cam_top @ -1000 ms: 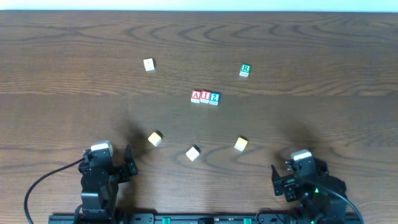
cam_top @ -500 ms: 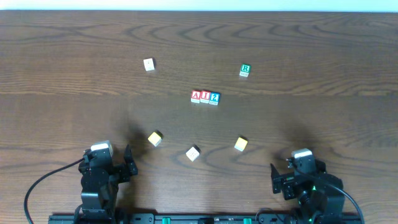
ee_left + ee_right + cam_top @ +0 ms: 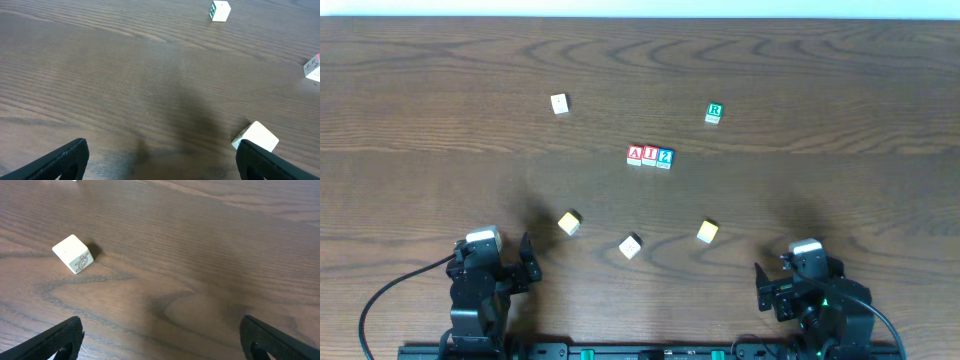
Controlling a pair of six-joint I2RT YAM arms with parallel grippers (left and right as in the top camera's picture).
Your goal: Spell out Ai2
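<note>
Dark wood-grain table [image 3: 840, 70] filled the overhead view. Near its centre, a little toward 12 o'clock, the three letter blocks lay in a row reading from 9 to 3 o'clock: the A cube [image 3: 635, 154], the I cube [image 3: 649, 155] and the 2 cube [image 3: 665, 157]. Each touched its neighbour, as far as we could tell at that size. We judged the word spelled, with the row dipping very slightly toward 6 o'clock at the 2 end.

The left gripper [image 3: 528, 262] sat at 7 o'clock of the table and the right gripper [image 3: 761, 287] at 5 o'clock, both well apart from the row. Both wrist views showed the jaws spread wide with only bare wood between them; neither held anything.

Around the row lay the extras:
- the R cube [image 3: 714, 113] at 1 o'clock
- a pale cube [image 3: 559, 103] at 10 o'clock
- a yellow cube [image 3: 569, 222] at 7 o'clock
- a second pale cube [image 3: 630, 246] at 6 o'clock
- a second yellow cube [image 3: 707, 232] at 5 o'clock

The danger from here, in our view, was any needless reach. An arm heading toward 12 o'clock would first meet the loose cubes between 5 and 7 o'clock. A cube shoved ahead of a finger could strike the row, split it or turn a letter face away. A tidying pinch on the 2 cube risked dragging the I cube along, since we saw no gap between them.
</note>
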